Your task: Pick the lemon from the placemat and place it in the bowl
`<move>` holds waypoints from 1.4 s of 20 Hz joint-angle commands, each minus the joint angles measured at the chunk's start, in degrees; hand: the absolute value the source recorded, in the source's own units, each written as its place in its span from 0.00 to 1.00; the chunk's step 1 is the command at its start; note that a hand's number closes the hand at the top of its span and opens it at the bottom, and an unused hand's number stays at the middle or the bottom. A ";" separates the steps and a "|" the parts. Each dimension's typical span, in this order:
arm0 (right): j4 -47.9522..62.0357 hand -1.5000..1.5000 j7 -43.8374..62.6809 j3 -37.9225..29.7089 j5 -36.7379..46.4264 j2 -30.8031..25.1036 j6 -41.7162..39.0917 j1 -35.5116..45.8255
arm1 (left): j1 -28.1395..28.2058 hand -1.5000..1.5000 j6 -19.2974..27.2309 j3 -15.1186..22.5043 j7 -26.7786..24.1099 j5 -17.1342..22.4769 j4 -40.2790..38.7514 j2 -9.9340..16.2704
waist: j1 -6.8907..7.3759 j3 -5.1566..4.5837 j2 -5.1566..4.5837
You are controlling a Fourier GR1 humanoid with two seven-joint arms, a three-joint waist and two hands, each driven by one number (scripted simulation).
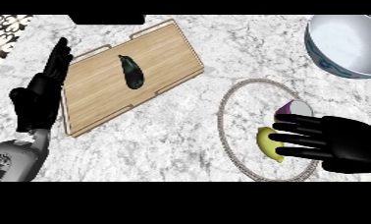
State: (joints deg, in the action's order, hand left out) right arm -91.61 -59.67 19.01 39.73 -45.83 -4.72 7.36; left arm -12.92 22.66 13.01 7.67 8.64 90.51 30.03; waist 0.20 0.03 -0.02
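- Right hand [340, 142] over the placemat's right side, fingers straight and spread, tips lying across the lemon [269, 144]; nothing curled round it.
- Lemon on the round grey placemat [226, 101], lower middle, partly hidden by fingers.
- Purple and white object [293, 110] just above the lemon, also on the mat.
- Bowl [319, 53], white inside, top right, well apart from lemon.
- Left hand [43, 88] resting at left edge, fingers up, straight.
- Wooden cutting board [94, 85] beside it, dark eggplant [131, 72] on top.
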 commanded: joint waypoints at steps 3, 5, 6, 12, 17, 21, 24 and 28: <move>3.94 0.00 3.52 2.23 10.93 7.22 3.74 2.61 | 0.36 0.50 0.07 0.00 1.62 -3.84 1.73 -2.80 | 0.07 -0.02 0.02; -0.91 0.00 1.58 -0.88 10.47 3.04 3.63 -3.45 | 0.08 0.50 -2.79 -3.13 3.39 -2.36 2.50 -1.42 | -0.42 -0.03 0.13; 4.01 0.00 3.18 1.90 13.91 8.03 4.07 0.80 | -2.52 0.50 0.13 -0.03 -0.14 -6.48 -3.37 -6.41 | -0.32 -0.03 -0.03; 8.56 0.00 5.46 3.95 20.60 16.31 6.81 1.23 | -3.26 0.50 -5.25 -5.01 1.42 -5.54 -2.95 -5.20 | -0.22 -0.03 -0.01; 14.49 0.00 0.65 -0.02 20.32 17.79 3.76 6.48 | -2.18 0.50 -8.12 -8.25 -2.21 -6.49 -6.06 -7.33 | -0.15 -0.04 -0.04; 19.47 0.00 0.06 1.02 24.58 21.52 8.93 5.27 | 0.39 0.50 -8.83 -9.15 2.54 -7.77 1.45 -6.80 | 0.10 -0.02 0.01; 18.87 1.00 3.18 2.72 29.55 22.92 9.59 7.73 | 1.81 0.50 -7.77 -7.02 1.86 -10.04 1.28 -9.28 | 0.23 -0.02 0.02; 18.33 1.00 -1.22 2.18 29.35 22.99 15.61 4.06 | 0.27 0.50 -7.44 -7.91 2.60 -10.72 1.23 -10.37 | -0.10 -0.01 0.02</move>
State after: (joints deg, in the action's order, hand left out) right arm -75.58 -58.57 20.45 67.36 -25.64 4.07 13.58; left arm -12.54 14.98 5.12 9.24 -1.25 90.72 20.95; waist 0.10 -0.80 0.48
